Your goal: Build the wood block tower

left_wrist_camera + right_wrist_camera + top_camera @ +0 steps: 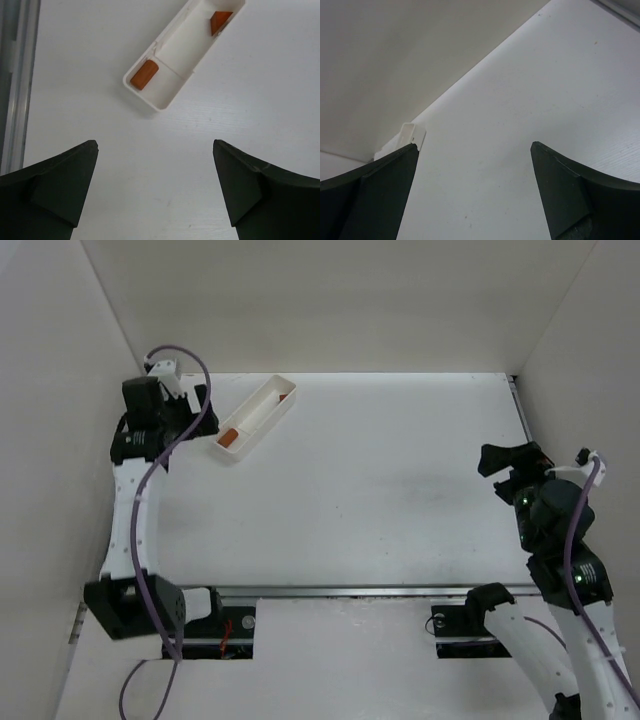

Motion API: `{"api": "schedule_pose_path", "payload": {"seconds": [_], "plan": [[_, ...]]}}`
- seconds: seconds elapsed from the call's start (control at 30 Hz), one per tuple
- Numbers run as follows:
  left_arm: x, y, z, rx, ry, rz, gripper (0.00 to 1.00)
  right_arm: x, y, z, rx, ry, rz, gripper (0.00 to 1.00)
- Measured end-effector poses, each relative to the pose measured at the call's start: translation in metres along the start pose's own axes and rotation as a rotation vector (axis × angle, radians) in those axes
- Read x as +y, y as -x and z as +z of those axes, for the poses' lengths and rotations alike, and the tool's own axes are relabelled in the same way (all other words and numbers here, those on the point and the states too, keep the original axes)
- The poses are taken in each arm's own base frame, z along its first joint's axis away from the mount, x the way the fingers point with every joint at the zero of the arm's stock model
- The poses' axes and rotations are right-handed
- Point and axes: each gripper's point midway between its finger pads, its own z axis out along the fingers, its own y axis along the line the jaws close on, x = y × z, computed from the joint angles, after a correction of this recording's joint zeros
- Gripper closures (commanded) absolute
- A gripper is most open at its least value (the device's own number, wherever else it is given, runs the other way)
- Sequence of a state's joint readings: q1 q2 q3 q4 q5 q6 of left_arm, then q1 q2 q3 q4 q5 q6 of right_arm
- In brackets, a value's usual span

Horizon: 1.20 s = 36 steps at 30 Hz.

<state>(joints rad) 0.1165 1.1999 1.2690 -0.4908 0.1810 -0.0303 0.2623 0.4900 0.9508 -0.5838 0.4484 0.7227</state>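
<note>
Two small orange-brown wood blocks lie in the long white tray at the back left. One is at its near end, one at its far end. In the left wrist view the tray holds a rounded block and a wedge-shaped block in separate compartments. No tower shows in any view. My left gripper is open and empty just left of the tray; its midpoint is above bare table. My right gripper is open and empty at the far right, its midpoint over bare table.
White walls enclose the table on the left, back and right. A metal rail runs along the table's left edge. The tray's end shows far off in the right wrist view. A slotted rail crosses near the arm bases.
</note>
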Motion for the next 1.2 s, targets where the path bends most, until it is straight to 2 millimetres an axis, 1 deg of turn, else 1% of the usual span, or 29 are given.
{"api": "schedule_pose_path", "payload": {"seconds": [0.07,0.13,0.17,0.2,0.23,0.27,0.33,0.43,0.5,0.53,0.6,0.67,0.9,1.07,1.13,1.2], "plan": [[-0.008,0.020,0.021,0.024,-0.045,-0.002,0.04,0.003,-0.005,0.009,0.031,-0.019,-0.018,0.00],[-0.013,0.032,0.046,0.063,-0.095,-0.015,0.10,0.007,-0.010,0.019,0.067,-0.039,-0.038,0.00],[-0.017,0.034,0.054,0.073,-0.125,-0.021,0.11,0.010,-0.013,0.025,0.086,-0.047,-0.048,0.00],[-0.016,0.034,0.073,0.104,-0.143,-0.037,0.14,0.012,-0.016,0.030,0.107,-0.058,-0.059,0.00],[-0.015,0.028,0.085,0.138,-0.158,-0.056,0.18,0.014,-0.019,0.036,0.126,-0.069,-0.069,0.00],[-0.012,0.022,0.097,0.170,-0.169,-0.078,0.25,0.016,-0.022,0.040,0.140,-0.076,-0.076,0.00],[-0.005,0.006,0.121,0.241,-0.179,-0.125,0.31,0.017,-0.029,0.050,0.169,-0.094,-0.091,0.00],[0.004,-0.018,0.157,0.337,-0.188,-0.194,0.36,0.015,-0.038,0.056,0.201,-0.109,-0.107,0.00],[0.011,-0.034,0.179,0.394,-0.181,-0.233,0.36,0.016,-0.038,0.055,0.203,-0.104,-0.106,0.00],[0.012,-0.043,0.187,0.419,-0.175,-0.247,0.36,0.017,-0.037,0.055,0.199,-0.098,-0.102,0.00],[0.014,-0.058,0.193,0.463,-0.151,-0.267,0.36,0.019,-0.033,0.052,0.188,-0.086,-0.095,0.00],[0.014,-0.065,0.194,0.484,-0.119,-0.275,0.36,0.021,-0.030,0.051,0.178,-0.077,-0.089,0.00],[0.019,-0.076,0.198,0.505,-0.026,-0.280,0.41,0.022,-0.032,0.049,0.186,-0.067,-0.082,0.00],[0.027,-0.086,0.198,0.520,0.033,-0.286,0.41,0.023,-0.032,0.049,0.188,-0.063,-0.078,0.00],[0.032,-0.093,0.196,0.527,0.059,-0.282,0.41,0.023,-0.032,0.048,0.186,-0.062,-0.076,0.00],[0.037,-0.095,0.193,0.527,0.092,-0.274,0.40,0.022,-0.033,0.048,0.186,-0.061,-0.073,0.00]]}}
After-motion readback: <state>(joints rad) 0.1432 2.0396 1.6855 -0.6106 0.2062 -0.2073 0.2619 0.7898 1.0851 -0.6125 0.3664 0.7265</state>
